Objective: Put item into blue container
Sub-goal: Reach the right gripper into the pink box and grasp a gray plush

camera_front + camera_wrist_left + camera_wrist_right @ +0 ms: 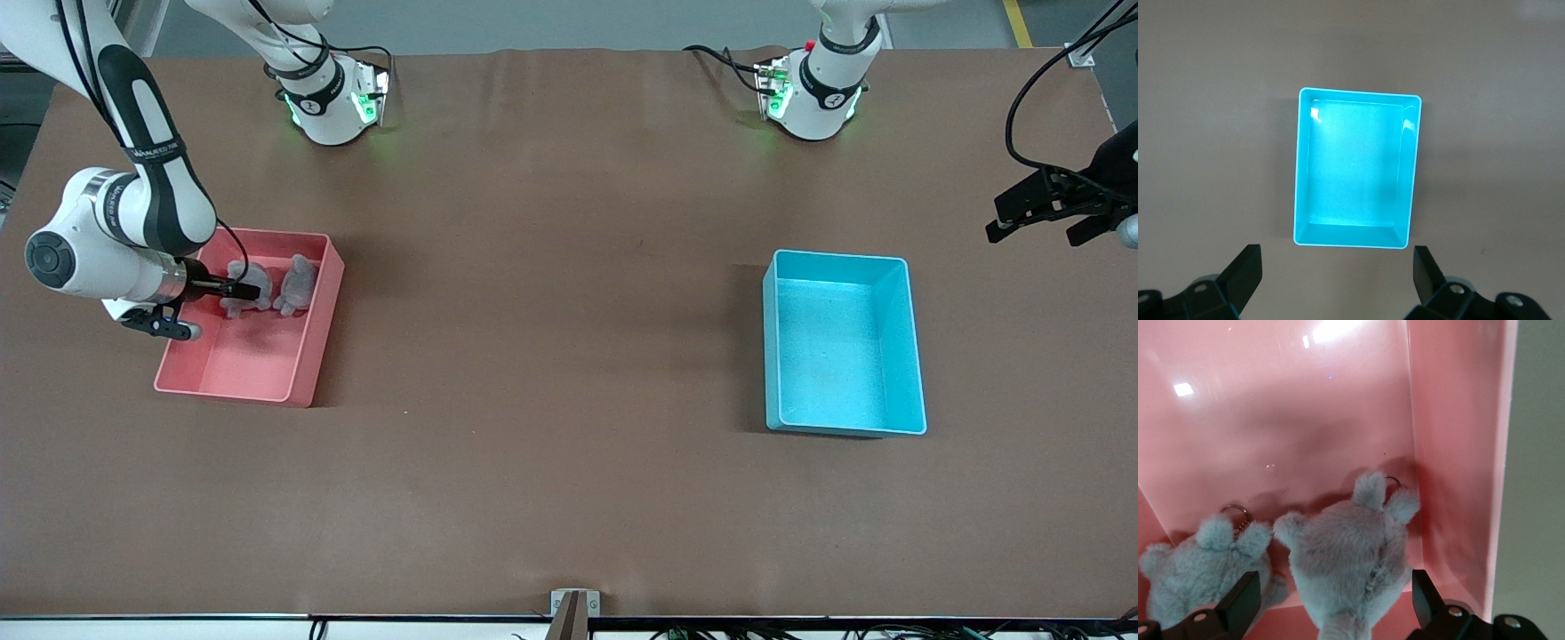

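Two grey plush toys lie side by side in the pink bin [222, 378], at its end farther from the front camera. My right gripper [236, 291] is lowered into that bin and open. In the right wrist view its fingers stand on either side of one plush toy [1345, 563] beside the bin wall, and the second plush toy [1201, 567] lies just outside them. Seen from the front, the gripper sits at one plush toy [252, 277], with the other plush toy [300, 283] beside it. The blue container [840, 342] [1355, 167] is empty. My left gripper [1038, 229] [1338, 273] hangs open and empty high above the container.
Both bins rest on a wide brown table, the pink one toward the right arm's end and the blue one toward the left arm's end. The arm bases [333, 102] [813, 93] stand along the table edge farthest from the front camera.
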You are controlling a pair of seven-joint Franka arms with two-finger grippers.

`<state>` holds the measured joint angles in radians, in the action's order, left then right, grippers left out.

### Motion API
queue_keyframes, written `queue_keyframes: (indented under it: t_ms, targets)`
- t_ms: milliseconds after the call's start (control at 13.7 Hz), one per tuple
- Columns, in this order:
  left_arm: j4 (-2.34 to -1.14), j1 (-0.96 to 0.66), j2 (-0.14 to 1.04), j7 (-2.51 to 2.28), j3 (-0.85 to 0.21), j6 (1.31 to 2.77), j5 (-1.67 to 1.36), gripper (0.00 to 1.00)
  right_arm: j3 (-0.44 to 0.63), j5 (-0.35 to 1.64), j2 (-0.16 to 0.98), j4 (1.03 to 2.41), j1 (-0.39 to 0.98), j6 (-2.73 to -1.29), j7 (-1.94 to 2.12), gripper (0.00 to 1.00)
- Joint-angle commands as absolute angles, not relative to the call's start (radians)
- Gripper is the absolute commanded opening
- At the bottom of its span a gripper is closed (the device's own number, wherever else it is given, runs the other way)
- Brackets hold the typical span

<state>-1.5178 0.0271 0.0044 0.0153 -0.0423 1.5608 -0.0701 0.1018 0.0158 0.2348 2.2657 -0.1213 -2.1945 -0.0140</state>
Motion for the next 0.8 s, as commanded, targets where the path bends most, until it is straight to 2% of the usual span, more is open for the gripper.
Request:
queue_keyframes:
  t_ms: [0, 730]
  targets:
    - [-1.511, 0.028, 0.000, 0.028, -0.046, 1.562, -0.072, 1.00, 0.089, 0.020, 0.196, 2.303, -0.135, -2.206, -0.043, 0.99]
    - [-1.511, 0.028, 0.000, 0.029, -0.046, 1.563, -0.054, 1.00, 0.089, 0.077, 0.279, 2.301, -0.129, -2.217, -0.058, 0.98]
